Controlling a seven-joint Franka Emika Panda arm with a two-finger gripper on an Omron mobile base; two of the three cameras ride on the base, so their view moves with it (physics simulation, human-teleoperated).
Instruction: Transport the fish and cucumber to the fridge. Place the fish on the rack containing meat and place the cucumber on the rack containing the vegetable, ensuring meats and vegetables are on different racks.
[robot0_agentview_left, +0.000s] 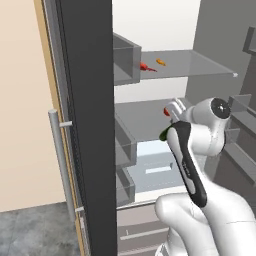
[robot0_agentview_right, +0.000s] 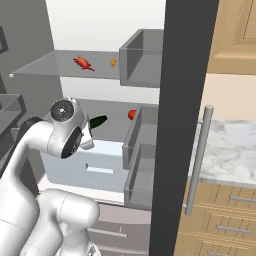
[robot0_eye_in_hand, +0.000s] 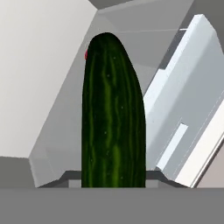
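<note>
Left base view: the fridge (robot0_agentview_left: 85, 125) stood open, with the fish (robot0_agentview_left: 146, 67) and the meat (robot0_agentview_left: 160, 62) lying near each other on the upper rack (robot0_agentview_left: 200, 64); the vegetable (robot0_agentview_left: 166, 111) sat on the rack below, just beyond the arm's wrist, and a dark green tip of the cucumber (robot0_agentview_left: 163, 135) showed at the edge of the arm

Right base view: the cucumber (robot0_agentview_right: 97, 121) stuck out past the wrist over the middle rack (robot0_agentview_right: 112, 127), pointing toward the vegetable (robot0_agentview_right: 132, 114) but apart from it; the fish (robot0_agentview_right: 83, 63) and meat (robot0_agentview_right: 113, 63) lay on the shelf above

Hand view: the cucumber (robot0_eye_in_hand: 113, 118) ran straight out along the claw's line, its near end seated between the jaws; a sliver of the vegetable (robot0_eye_in_hand: 86, 54) peeked from behind its far tip

Claw state: clenched on the cucumber

Step in hand: the fish looked already placed beside the meat; the cucumber was being carried onto the vegetable's rack

Next move calls for: reaching a little deeper, lowering until the cucumber met the glass, then releasing short of the red ball
</note>
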